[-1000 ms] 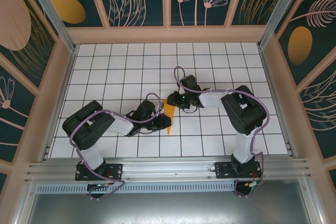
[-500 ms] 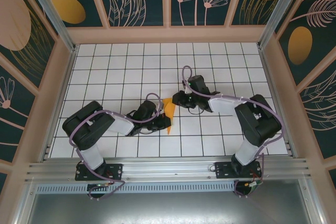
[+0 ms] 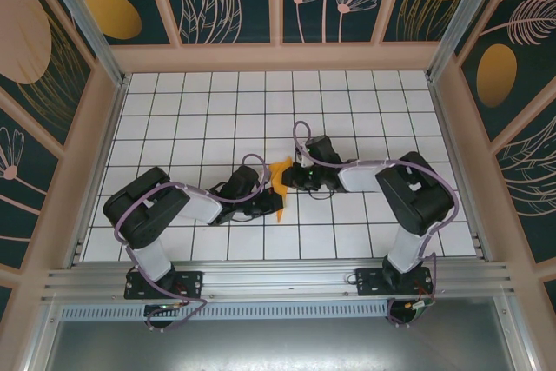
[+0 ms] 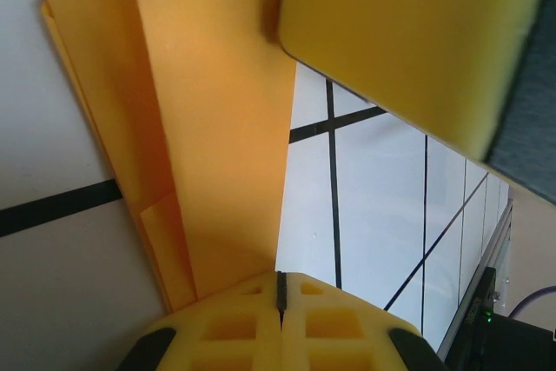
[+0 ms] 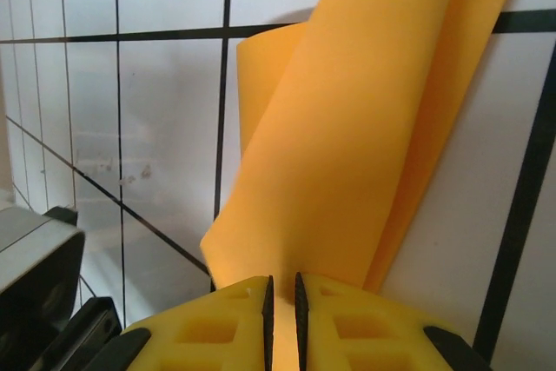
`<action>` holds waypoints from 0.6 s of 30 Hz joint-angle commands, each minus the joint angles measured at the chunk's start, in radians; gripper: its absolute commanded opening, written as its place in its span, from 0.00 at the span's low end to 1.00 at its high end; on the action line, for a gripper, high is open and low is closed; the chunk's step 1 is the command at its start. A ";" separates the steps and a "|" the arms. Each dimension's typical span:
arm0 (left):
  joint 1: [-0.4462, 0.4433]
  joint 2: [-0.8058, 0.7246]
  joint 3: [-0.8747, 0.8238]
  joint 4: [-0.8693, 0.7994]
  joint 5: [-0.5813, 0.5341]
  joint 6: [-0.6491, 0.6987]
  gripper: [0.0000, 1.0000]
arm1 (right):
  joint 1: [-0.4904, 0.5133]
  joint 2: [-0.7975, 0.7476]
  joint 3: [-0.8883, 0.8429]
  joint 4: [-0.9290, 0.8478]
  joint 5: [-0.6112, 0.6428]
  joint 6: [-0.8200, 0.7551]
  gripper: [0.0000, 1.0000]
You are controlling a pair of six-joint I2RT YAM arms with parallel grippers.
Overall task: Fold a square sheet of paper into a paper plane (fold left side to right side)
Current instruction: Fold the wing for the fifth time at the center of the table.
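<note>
Just swung the right gripper (image 5: pixel 281 288) back in toward centre, curling the far end of the orange paper (image 5: pixel 347 128) up off the tiled table (image 3: pixel 191 128) (so mid-fold, probably, nothing creased flat yet). Holding it mid-table, between the two wrists. Pinching it at one end only: part open over a rolled edge at the right, pressed tight on the near end at the left gripper (image 4: pixel 280 291). Can't make out corners or crease from above. Cropped in both wrist views too.

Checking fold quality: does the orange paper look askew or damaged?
No tear shows, but the orange paper bows up in a loose curl, layers gaping, where the right gripper is part open over it; the left gripper clamps its other end.
</note>
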 commanded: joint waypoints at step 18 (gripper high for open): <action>-0.018 0.055 -0.022 -0.151 -0.067 0.032 0.03 | -0.036 0.101 0.118 -0.081 0.100 -0.121 0.17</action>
